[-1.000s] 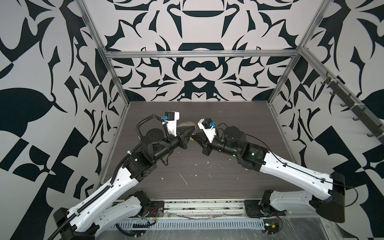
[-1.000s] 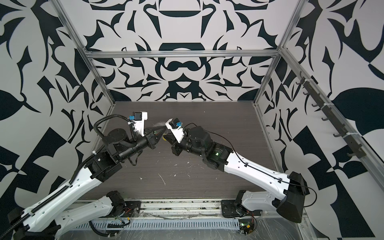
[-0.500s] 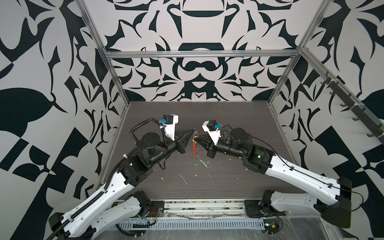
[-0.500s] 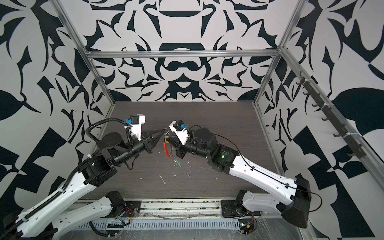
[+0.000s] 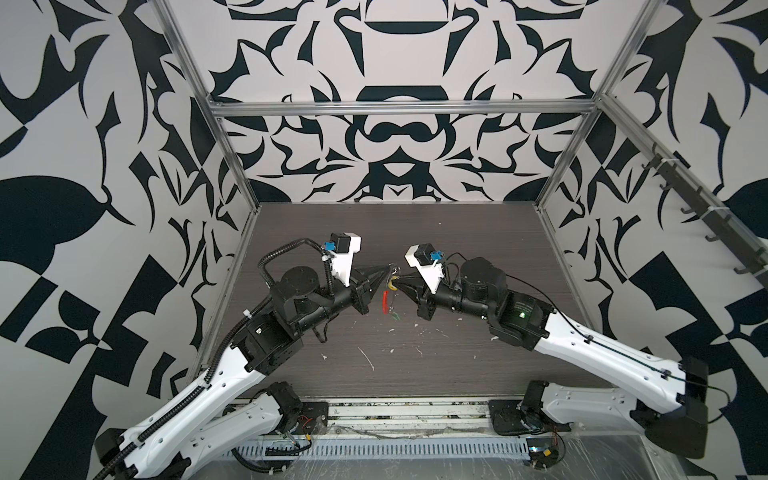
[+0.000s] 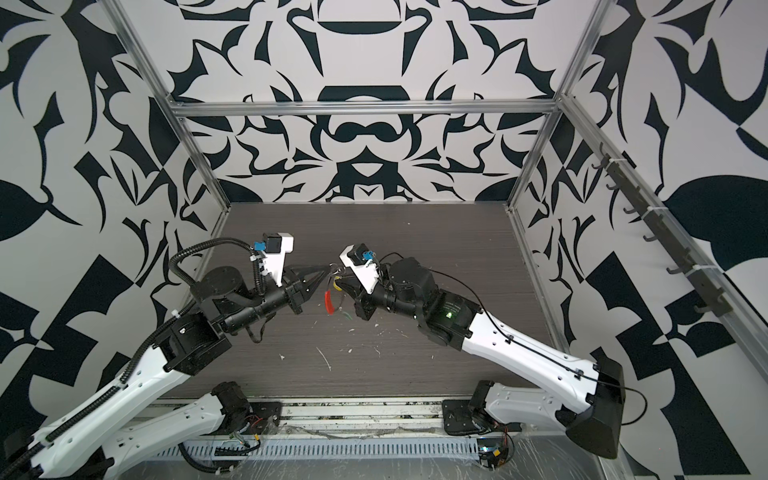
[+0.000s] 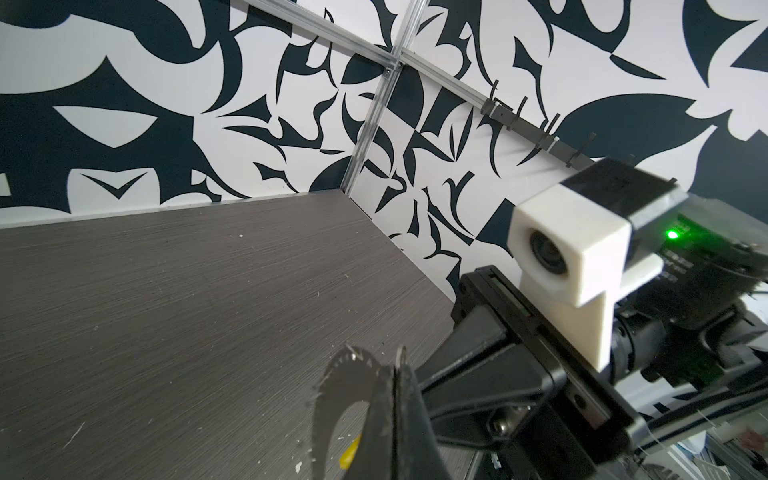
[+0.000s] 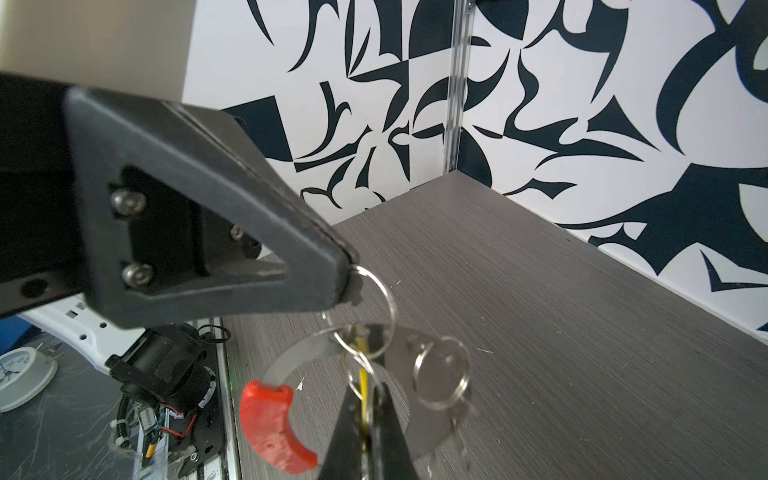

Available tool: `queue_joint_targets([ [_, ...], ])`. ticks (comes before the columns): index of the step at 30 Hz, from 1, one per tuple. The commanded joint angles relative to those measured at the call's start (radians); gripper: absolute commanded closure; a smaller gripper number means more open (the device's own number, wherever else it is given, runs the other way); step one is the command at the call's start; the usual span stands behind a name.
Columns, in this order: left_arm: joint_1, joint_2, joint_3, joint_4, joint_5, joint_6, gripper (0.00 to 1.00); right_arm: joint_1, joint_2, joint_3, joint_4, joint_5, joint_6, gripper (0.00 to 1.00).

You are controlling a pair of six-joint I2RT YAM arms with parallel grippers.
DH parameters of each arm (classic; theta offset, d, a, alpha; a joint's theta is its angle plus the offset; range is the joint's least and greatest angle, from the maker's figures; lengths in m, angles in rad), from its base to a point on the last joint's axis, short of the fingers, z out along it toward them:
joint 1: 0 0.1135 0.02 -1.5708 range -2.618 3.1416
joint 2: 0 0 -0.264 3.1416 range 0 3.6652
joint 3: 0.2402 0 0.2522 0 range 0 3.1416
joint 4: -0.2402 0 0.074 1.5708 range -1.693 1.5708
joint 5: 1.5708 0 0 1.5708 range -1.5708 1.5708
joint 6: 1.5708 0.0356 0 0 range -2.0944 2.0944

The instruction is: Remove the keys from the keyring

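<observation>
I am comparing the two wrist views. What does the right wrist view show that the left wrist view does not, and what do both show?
Only the right wrist view: the red plastic cover on the thin grey metal keyring hoop; the left gripper pinching a silver split ring; the right gripper pinching the yellow key tag. Only the left wrist view: the white camera housing on the right arm, the dark hook rack on the wall. Both: the hoop, a bit of the yellow tag, the dark wood-grain table.
</observation>
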Motion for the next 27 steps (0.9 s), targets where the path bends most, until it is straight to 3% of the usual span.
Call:
queue_joint_targets([
  [1, -0.001, -0.034, -0.002, 0.040, 0.044, 0.024, 1.00, 0.001, -0.036, 0.005, -0.010, 0.025, -0.012, 1.00],
  [27, -0.001, -0.014, 0.004, 0.034, 0.145, 0.052, 1.00, 0.058, -0.103, 0.016, -0.033, 0.076, -0.040, 1.00],
])
